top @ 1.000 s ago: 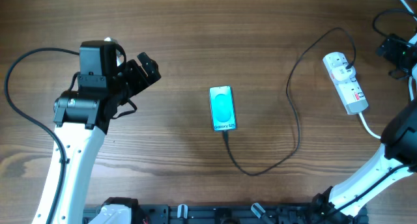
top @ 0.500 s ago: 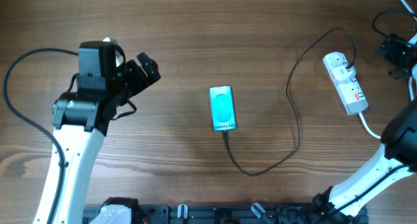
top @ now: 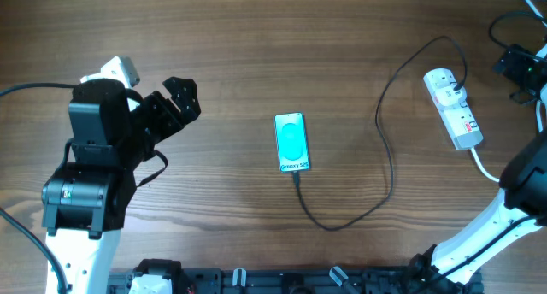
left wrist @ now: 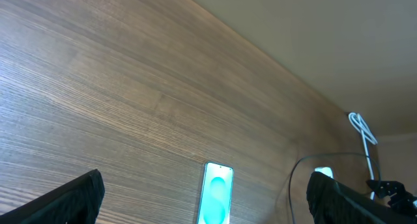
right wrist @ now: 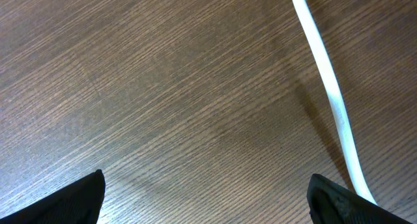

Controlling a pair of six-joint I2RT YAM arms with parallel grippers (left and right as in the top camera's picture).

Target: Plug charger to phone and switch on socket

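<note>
From the overhead view I judge the first half of this job done. The phone (top: pixel 292 143) lies flat in the middle of the bench (top: pixel 214 38), screen lit. The charger (top: pixel 389 170) runs from its labelled end in a loop across the wood and up to the socket (top: pixel 453 108) at the far right. The connector looks seated in the phone, though I cannot confirm from up here that it is fully home. What I believe is left is the red switch (top: pixel 468 126) on the strip; it is too small for me to tell whether it is on or off. My left fingers (left wrist: pixel 78 196) are spread wide and hold nothing, hanging well to the left of the phone. My right fingers (right wrist: pixel 81 198) are also wide and empty, over bare wood beside the thick white cord (right wrist: pixel 326 87). I take that side to be the nearer one for the switch.
</note>
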